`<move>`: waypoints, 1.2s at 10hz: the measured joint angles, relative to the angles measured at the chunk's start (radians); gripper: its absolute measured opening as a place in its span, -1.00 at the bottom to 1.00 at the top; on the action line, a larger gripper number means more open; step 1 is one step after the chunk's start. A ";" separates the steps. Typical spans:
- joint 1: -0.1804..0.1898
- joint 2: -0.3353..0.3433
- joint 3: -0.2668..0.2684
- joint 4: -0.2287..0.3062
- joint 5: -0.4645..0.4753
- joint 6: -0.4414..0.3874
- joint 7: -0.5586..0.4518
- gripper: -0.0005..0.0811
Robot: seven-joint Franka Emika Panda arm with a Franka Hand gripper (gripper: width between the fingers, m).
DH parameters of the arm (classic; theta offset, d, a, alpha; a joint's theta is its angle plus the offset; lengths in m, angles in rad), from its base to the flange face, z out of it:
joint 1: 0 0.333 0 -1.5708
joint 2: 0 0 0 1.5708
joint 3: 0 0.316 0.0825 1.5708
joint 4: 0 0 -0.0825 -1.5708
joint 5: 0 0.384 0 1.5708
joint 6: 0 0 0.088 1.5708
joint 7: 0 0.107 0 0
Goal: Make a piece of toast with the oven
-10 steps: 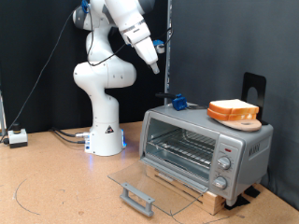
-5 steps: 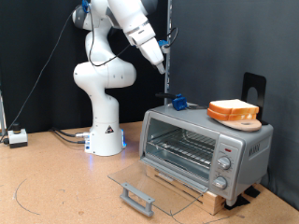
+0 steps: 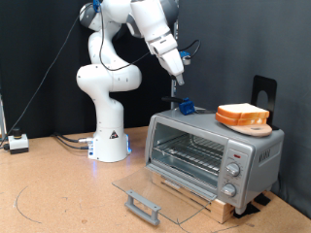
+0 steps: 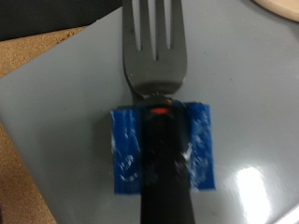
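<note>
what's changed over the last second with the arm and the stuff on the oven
The hand swung toward the exterior view's right and now hangs above the fork in its blue holder on the oven. It has taken hold of nothing. The fork, the toast on its wooden board, and the open oven door lie as before.

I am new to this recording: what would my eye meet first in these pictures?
The white arm's gripper hangs above the silver oven, whose glass door lies open. On the oven's top a fork stands in a blue holder, and toast lies on a wooden board.
</note>
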 joint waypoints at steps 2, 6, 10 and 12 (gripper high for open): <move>0.000 0.003 0.048 -0.014 0.033 0.025 0.000 0.99; -0.001 0.050 0.129 -0.034 0.081 0.096 -0.001 0.99; 0.000 0.098 0.183 -0.049 0.111 0.138 -0.012 0.99; 0.001 0.101 0.212 -0.060 0.129 0.150 -0.013 0.99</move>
